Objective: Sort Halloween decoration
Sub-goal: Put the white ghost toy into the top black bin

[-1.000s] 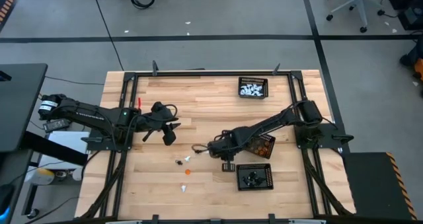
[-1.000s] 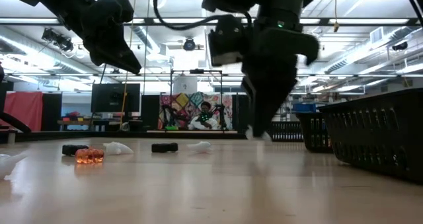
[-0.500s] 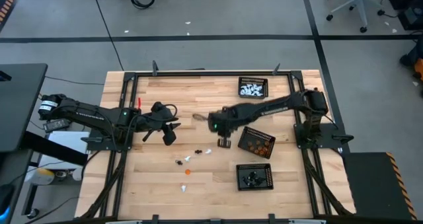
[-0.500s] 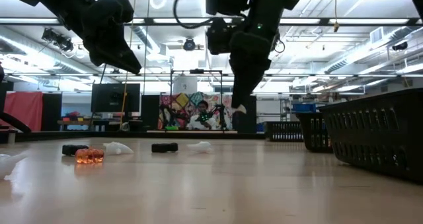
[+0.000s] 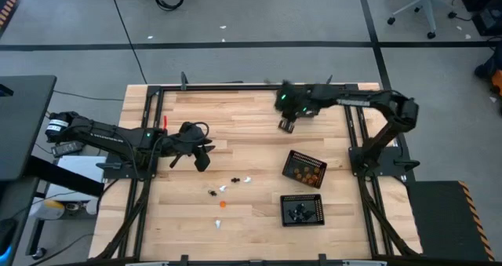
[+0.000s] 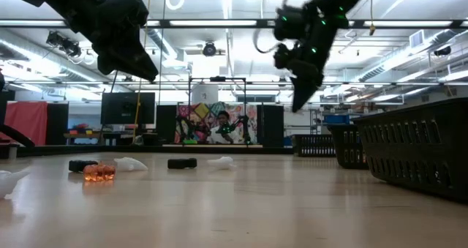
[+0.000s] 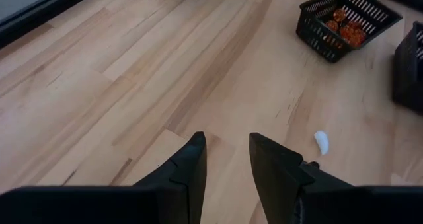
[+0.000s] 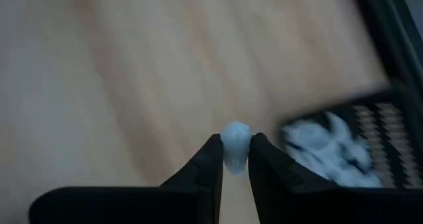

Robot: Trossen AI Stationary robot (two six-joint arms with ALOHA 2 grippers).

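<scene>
My right gripper hangs over the table's far part, shut on a tiny white Halloween figure. Just past its fingers stands the black mesh tray with white figures in it; in the high view my right arm covers that tray. Loose figures lie flat on the wood at mid-table: a black one, a white one, an orange one, and a few more. My left gripper hovers open above the table's left part, with nothing between its fingers. My right gripper pinches the white figure between its two fingertips; the figure's rounded end sticks out past them. The fingers slant steeply downward. The figure is lifted clear of the table.
A tray of orange figures sits right of centre, turned a little askew. A tray of black figures stands nearer the front edge. A black frame borders the tabletop. Bare wood lies between the two arms.
My right gripper has risen from the loose figures at mid-table and swung toward the far right, carrying the white figure up beside the tray of white figures. The figure is now clear of the table. My left gripper has stayed in place.
</scene>
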